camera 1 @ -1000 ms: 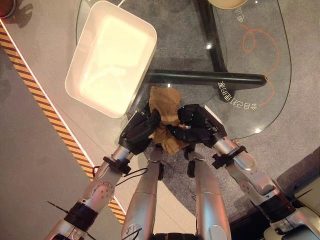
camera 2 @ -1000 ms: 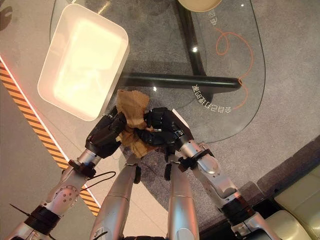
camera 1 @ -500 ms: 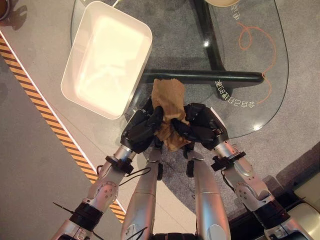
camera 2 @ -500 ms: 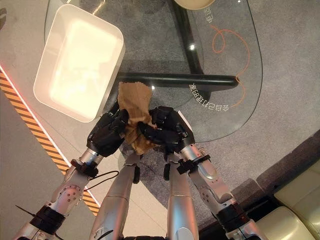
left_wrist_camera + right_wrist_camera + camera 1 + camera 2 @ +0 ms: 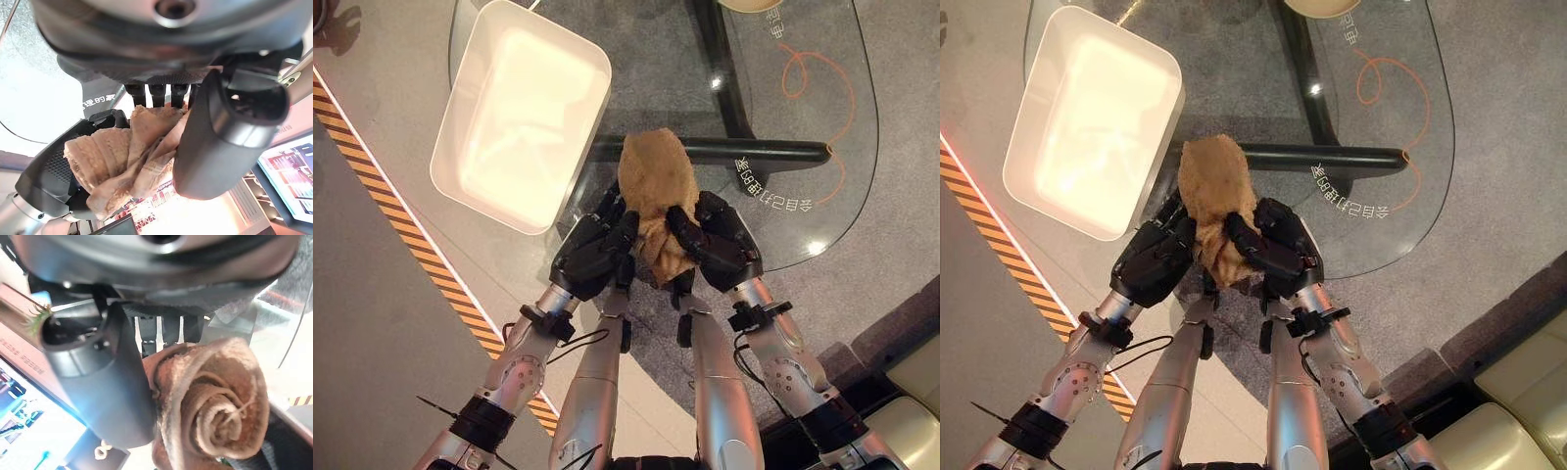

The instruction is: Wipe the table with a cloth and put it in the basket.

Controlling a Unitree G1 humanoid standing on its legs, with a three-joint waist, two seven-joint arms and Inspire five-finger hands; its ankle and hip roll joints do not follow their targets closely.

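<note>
A tan-brown cloth (image 5: 655, 196) is bunched up between my two hands at the near edge of the round glass table (image 5: 822, 127). My left hand (image 5: 592, 250) is open at its left side, fingers and thumb spread. My right hand (image 5: 720, 240) grips its right side, and the cloth shows as a rolled bundle (image 5: 220, 406) past that hand's thumb. The cloth's top rises above both hands over the glass. A white rectangular basket (image 5: 524, 113) stands on the table's left part, just beyond my left hand.
The table's dark crossbar (image 5: 724, 150) and post show through the glass behind the cloth. An orange squiggle (image 5: 818, 78) marks the right of the glass. A striped orange and black floor line (image 5: 401, 225) runs along the left. A cream bowl's rim (image 5: 1327, 8) sits at the far edge.
The cloth now reaches a little further forward, and it has gone from a flat rag to a rounded bundle. The hands are still about as far apart.
</note>
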